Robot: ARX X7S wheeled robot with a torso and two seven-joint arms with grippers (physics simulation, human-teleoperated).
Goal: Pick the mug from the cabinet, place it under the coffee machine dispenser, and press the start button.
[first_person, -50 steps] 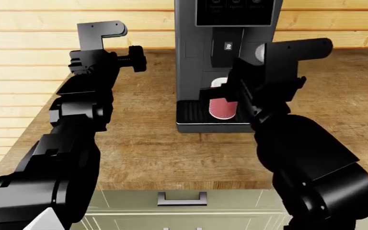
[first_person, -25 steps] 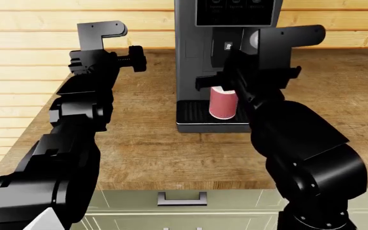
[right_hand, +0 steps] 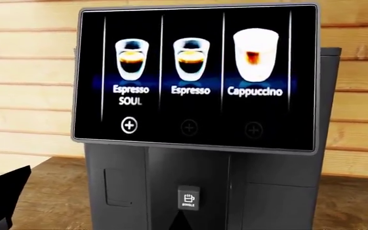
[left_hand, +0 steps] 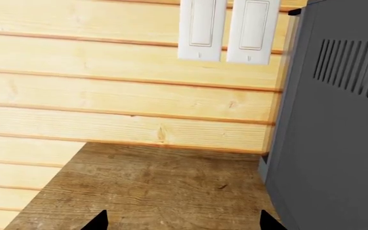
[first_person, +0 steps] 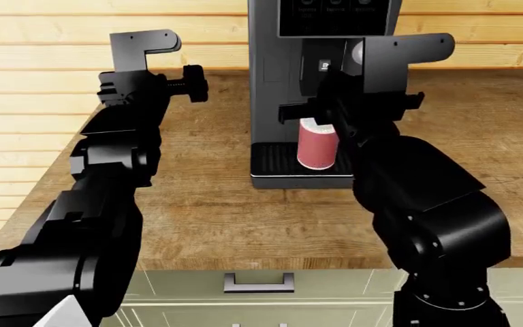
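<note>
left gripper point(first_person: 185, 84): parked up over the wooden counter point(first_person: 207, 204) at about 9 o'clock from the machine. In the left wrist view only two dark fingertips point(left_hand: 96, 221) poke in, spread wide apart with nothing between them, so it's let go.

mug point(first_person: 315, 144): small red cylinder, white rim, standing upright on the black tray point(first_person: 272, 159) right below the dispenser point(first_person: 323, 66).

tray: just the mug on it.

coffee machine point(first_person: 271, 82): tall dark grey box. The screen point(right_hand: 195, 76) shows Espresso SOUL, Espresso and Cappuccino, each with a plus icon underneath.

right gripper point(first_person: 302, 112): hanging just above the mug at its 12 o'clock, in front of the dispenser; honestly can't tell if it's spread or closed.
</note>
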